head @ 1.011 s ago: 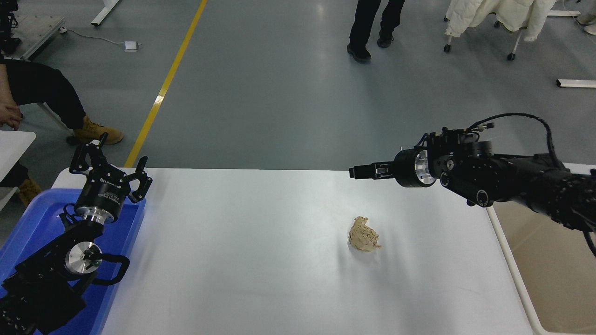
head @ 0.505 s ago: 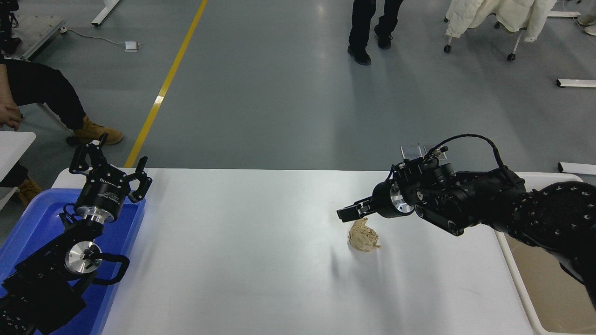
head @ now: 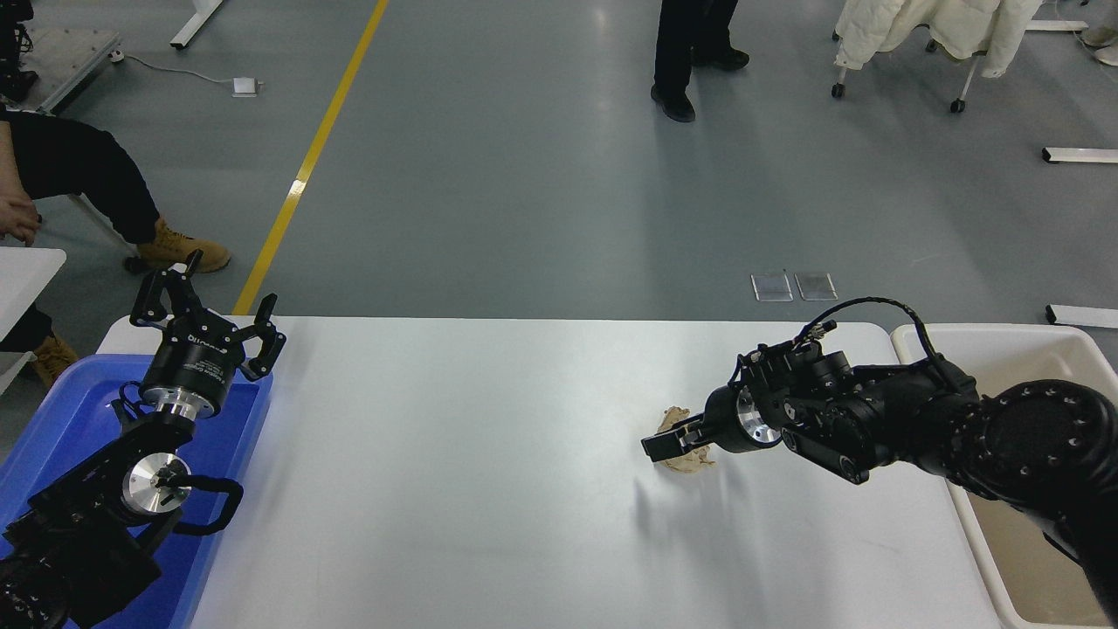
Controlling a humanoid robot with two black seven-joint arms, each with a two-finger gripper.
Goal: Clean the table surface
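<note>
Head view. The table surface [head: 454, 489] spans the middle of the frame, white and smooth. One crumpled tan paper wad [head: 690, 460] lies on it right of centre, near the cream-white bin [head: 978, 345] at the right edge. The right gripper [head: 671, 443] sits low over the wad, its fingers [head: 657, 447] partly overlapping it; they have not closed on it. The left gripper [head: 205, 319] is parked above the blue tray [head: 52, 419], fingers spread wide and empty.

Handling, as judged: the wad looks light, soft and compressible. Grip across its bulk at the middle; a light pinch may slip off loose folds.
</note>
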